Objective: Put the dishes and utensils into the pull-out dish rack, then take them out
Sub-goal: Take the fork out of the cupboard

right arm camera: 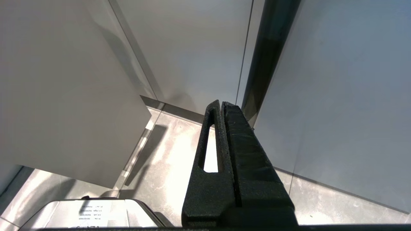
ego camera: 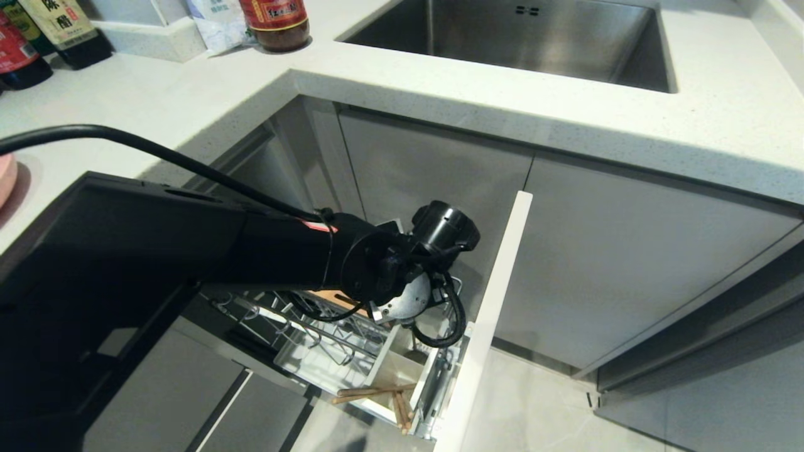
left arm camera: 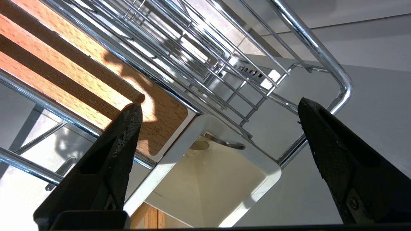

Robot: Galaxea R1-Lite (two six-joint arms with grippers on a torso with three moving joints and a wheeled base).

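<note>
The pull-out dish rack (ego camera: 301, 339) stands drawn out below the counter, its white panel front (ego camera: 496, 301) toward the floor. My left arm (ego camera: 389, 263) reaches down into it. The left gripper (left arm camera: 220, 104) is open and empty, hanging over the white utensil cup (left arm camera: 179, 138) beside the brown wooden strip (left arm camera: 64, 73). A slim silver metal end (left arm camera: 224, 143), seemingly the fork, leans on the cup's rim. The wooden chopsticks (ego camera: 389, 395) lie in the cup's near compartment. A pink plate's edge (ego camera: 5, 179) shows on the counter at far left. The bowl is out of view. My right gripper (right arm camera: 221, 103) is shut and parked, pointing at the floor.
A steel sink (ego camera: 521, 37) is set in the white counter (ego camera: 722, 125) above the rack. Sauce bottles (ego camera: 63, 28) and a jar (ego camera: 276, 22) stand at the counter's back left. Grey cabinet doors (ego camera: 615, 270) flank the rack, with tiled floor (ego camera: 540, 408) in front.
</note>
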